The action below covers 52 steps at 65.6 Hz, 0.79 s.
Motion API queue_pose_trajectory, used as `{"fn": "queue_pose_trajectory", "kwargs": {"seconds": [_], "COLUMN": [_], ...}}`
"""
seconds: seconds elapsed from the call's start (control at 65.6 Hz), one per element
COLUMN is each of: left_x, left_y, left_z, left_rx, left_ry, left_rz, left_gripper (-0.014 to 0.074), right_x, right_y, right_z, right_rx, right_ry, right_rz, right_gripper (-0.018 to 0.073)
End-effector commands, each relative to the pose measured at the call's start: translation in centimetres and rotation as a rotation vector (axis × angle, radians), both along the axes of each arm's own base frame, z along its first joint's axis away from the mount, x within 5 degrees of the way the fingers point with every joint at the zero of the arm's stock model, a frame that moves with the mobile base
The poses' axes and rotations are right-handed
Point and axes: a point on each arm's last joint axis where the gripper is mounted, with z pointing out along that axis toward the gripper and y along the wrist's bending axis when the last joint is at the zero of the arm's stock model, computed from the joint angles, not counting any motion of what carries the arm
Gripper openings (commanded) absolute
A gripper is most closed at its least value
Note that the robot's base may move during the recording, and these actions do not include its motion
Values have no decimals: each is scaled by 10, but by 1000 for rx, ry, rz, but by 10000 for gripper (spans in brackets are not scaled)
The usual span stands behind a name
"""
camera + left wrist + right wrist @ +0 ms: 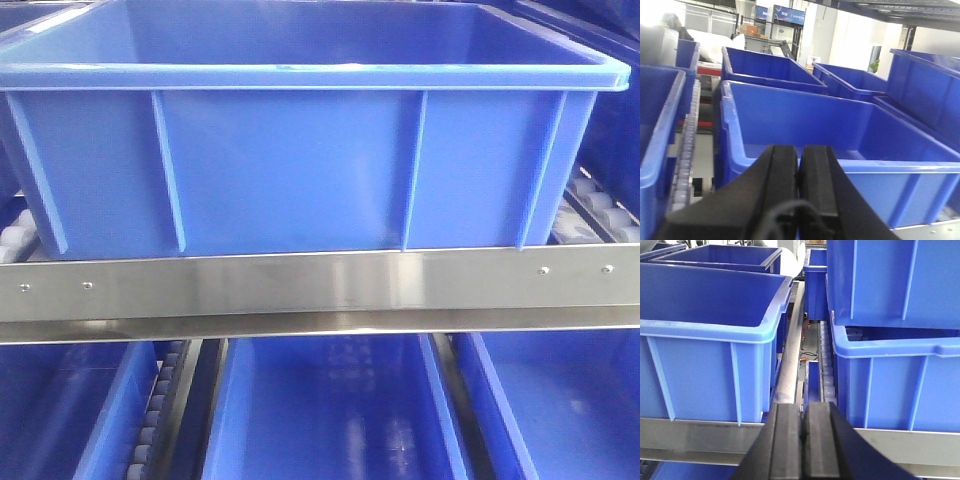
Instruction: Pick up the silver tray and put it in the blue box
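Brushed steel shelf rail under ribbed, glossy blue box; left end effector and right end effector both closed, empty.

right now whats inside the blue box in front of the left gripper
From the left wrist view, the blue box shows only bare blue inner walls and a strip of floor; no silver tray is visible. Its near wall and the shut left gripper cover the front of the floor.

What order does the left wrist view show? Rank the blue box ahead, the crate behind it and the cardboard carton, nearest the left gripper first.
1. Blue box, directly ahead of the left gripper.
2. Crate, behind it.
3. Cardboard carton, far background.
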Motion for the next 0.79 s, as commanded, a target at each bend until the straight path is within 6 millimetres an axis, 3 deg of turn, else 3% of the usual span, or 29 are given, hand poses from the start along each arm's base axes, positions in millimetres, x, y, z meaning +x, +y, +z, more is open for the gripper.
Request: {"fn": "queue_pose_trajectory", "kwargs": {"seconds": [0.0, 0.076, 0.198, 0.473, 0.778], "left_x": [-3, -1, 8, 21, 19], "left_y": [3, 7, 10, 10, 9], "left_z": [16, 12, -8, -67, -72], "left_rx": [32, 155, 160, 173, 182], "left_ry": [-126, -147, -112, -39, -7], "left_rz": [80, 222, 328, 330, 322], "left_gripper": [-13, -13, -13, -13, -13], "right_x": [-4, -4, -4, -4, -4], "right_y": [0, 0, 0, 0, 0], "right_z": [15, 15, 15, 15, 15], "right_rx": [-7, -7, -7, -7, -7], "right_ry": [-120, -120, -120, -120, -121], "right_rz": [-3, -3, -3, -3, -3], "right_gripper": [55, 55, 55, 55, 55]}}
